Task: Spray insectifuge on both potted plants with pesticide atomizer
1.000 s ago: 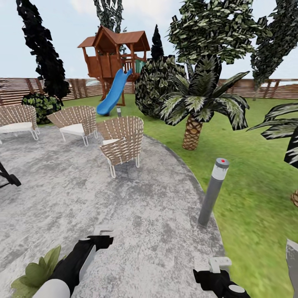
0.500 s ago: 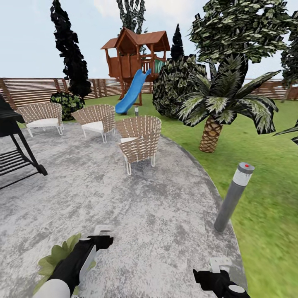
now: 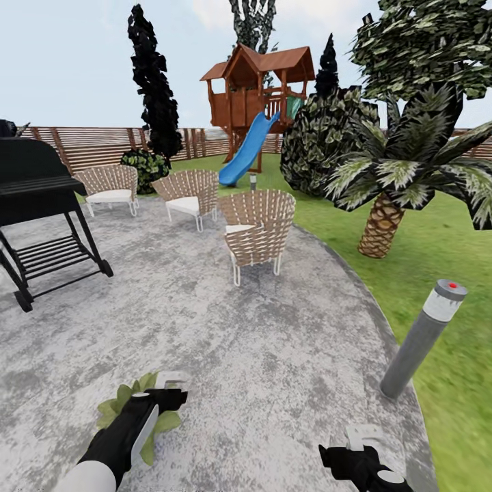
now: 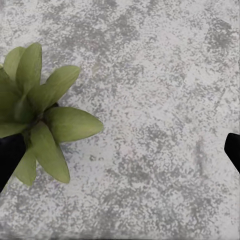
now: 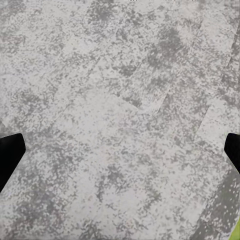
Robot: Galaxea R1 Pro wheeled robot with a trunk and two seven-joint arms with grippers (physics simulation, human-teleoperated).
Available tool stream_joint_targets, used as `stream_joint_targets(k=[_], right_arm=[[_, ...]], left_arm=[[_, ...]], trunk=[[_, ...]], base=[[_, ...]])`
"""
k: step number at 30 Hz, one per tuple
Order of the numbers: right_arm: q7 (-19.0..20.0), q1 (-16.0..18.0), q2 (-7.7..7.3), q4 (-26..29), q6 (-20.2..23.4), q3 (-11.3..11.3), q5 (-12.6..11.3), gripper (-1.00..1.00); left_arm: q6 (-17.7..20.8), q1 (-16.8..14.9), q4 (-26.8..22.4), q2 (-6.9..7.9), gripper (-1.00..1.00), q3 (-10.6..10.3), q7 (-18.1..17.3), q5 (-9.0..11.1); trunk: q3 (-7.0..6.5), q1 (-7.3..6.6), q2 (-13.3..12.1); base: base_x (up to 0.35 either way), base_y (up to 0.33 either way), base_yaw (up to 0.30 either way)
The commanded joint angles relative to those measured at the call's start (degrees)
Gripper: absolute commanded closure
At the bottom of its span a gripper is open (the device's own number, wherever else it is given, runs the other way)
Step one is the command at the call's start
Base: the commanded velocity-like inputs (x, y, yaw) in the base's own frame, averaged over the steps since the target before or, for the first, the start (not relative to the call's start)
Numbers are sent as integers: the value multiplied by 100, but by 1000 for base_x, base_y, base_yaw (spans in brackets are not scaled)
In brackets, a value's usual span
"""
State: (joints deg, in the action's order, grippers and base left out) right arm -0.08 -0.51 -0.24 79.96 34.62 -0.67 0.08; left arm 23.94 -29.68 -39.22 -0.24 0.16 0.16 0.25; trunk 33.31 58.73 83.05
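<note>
You've got no readable text, labels, brands, numbers or signs anywhere in these views. The nearest thing to a mark is the plain red dot on the cap of the grey bollard post (image 3: pixel 424 338), right of centre in your head view, with no characters on it.

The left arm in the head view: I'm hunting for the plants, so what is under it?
A potted plant on grey paving; light-green leaves stick out beside the left gripper. The arm covers its middle; no pot shows.
</note>
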Motion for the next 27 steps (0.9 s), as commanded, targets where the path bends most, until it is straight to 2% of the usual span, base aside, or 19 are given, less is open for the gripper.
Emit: stream_joint_targets(k=[1, 27], right_arm=[[-1, -1, -3, 11, 27, -3, 1, -100], [-1, -1, 4, 3, 27, -3, 1, -100]], left_arm=[[31, -2, -7, -2, -100, 2, 2, 2], [32, -2, -7, -11, -100, 2, 2, 2]], trunk=[[8, 0, 3], [94, 0, 3]], base=[[0, 0, 265], [0, 0, 262]])
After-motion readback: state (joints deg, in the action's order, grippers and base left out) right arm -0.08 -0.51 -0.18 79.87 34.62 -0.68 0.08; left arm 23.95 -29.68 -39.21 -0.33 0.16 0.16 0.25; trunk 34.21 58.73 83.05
